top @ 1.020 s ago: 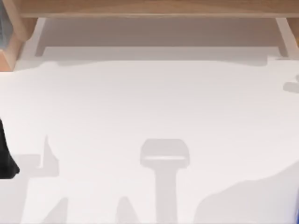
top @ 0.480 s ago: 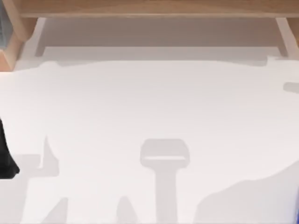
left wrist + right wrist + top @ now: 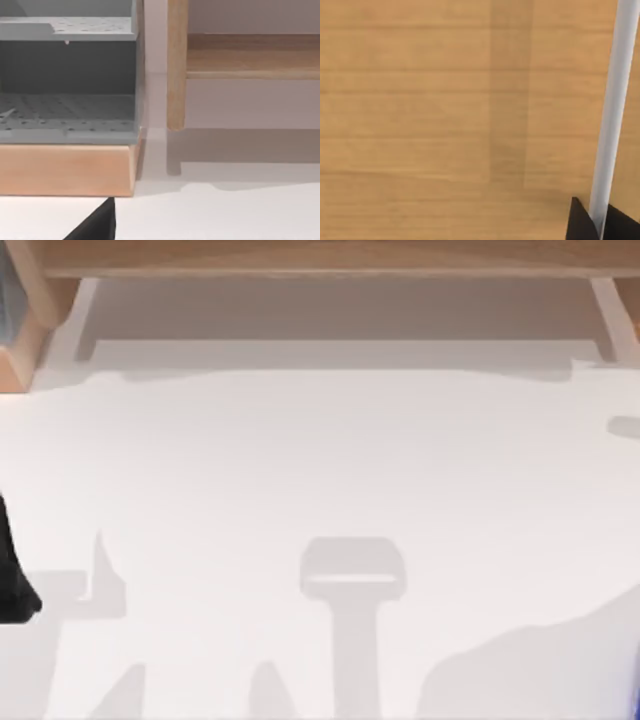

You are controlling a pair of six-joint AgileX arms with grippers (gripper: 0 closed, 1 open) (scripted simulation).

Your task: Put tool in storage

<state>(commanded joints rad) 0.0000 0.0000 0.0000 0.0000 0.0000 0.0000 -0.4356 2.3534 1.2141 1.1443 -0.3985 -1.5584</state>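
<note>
Only a small shadow point(image 3: 625, 427) at the desk's point(image 3: 320, 480) right edge has shifted slightly; nothing else has moved.
Left arm point(image 3: 12, 575) sits at the desk's left edge, its camera facing a grey rack point(image 3: 67, 107) on a wood base beside the shelf point(image 3: 250, 55). Right gripper point(image 3: 597, 220) faces a wood panel, with a white bar point(image 3: 612, 100) in front. Neither pincer's width can be told, nor where the tool lies.

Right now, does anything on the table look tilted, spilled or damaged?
Nothing stands out. The white table shows no spill, the wooden frame runs straight along its far edge, and the grey perforated storage sits level on its wooden base.
</note>
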